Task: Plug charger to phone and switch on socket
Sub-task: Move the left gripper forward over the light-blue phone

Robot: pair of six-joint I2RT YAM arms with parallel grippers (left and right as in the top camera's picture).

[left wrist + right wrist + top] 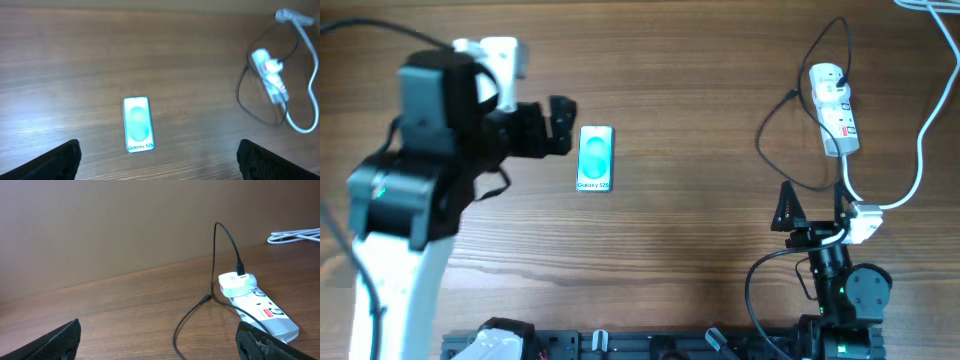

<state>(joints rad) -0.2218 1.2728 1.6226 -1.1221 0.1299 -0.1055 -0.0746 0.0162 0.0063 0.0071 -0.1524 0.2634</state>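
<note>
The phone [595, 157] lies flat at centre left, turquoise screen up; in the left wrist view the phone [138, 124] lies just ahead of the jaws. My left gripper [564, 125] hovers just left of it, open and empty, and the left gripper [160, 164] shows wide-apart fingers. The white socket [833, 122] lies at the far right with a white adapter plugged in. The black charger [762, 140] loops out from it; its small plug [205, 299] rests on the wood left of the socket [262, 312]. My right gripper [812, 210] sits open below the socket, and the right gripper [157, 341] holds nothing.
A thick white cord [920, 150] trails from the socket to the far right table edge, passing beside my right gripper. A black rail [620, 345] runs along the near edge. A brown wall [125, 225] rises behind the table.
</note>
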